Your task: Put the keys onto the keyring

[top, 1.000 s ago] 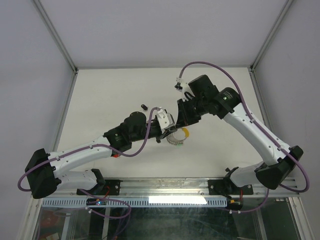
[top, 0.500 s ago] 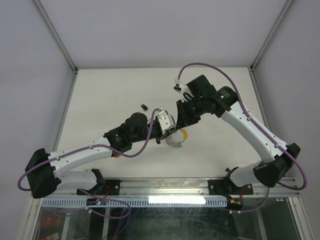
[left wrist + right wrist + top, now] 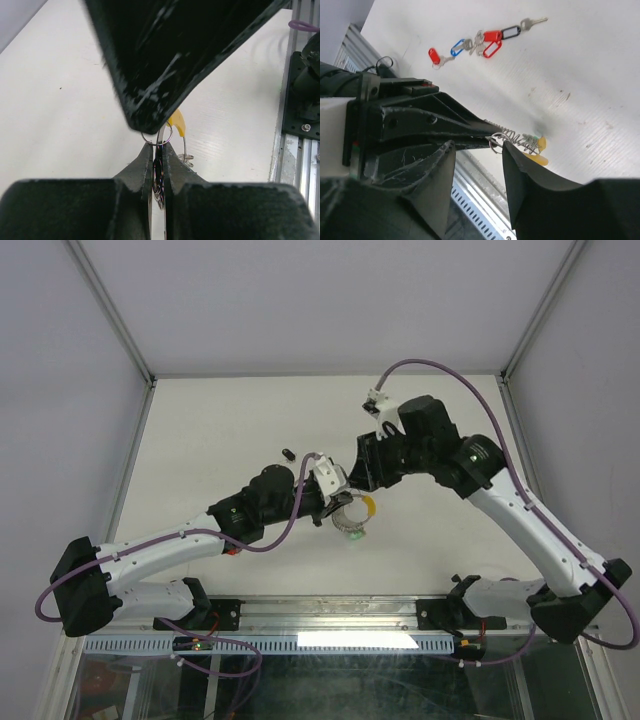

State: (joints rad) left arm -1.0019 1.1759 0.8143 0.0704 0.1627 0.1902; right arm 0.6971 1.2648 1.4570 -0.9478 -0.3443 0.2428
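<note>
While our left gripper [image 3: 159,152] pinches the keyring [image 3: 156,144] well above the table [image 3: 220,430], a yellow tag [image 3: 176,123] hanging beside it, our right gripper [image 3: 477,150] stands with fingers apart astride the ring, holding nothing. If the thin wire twists in that narrow pinch, we judge it could slip free. The loose keys [image 3: 480,42] lie well apart from the ring, and the left fingers crowd its opening.
</note>
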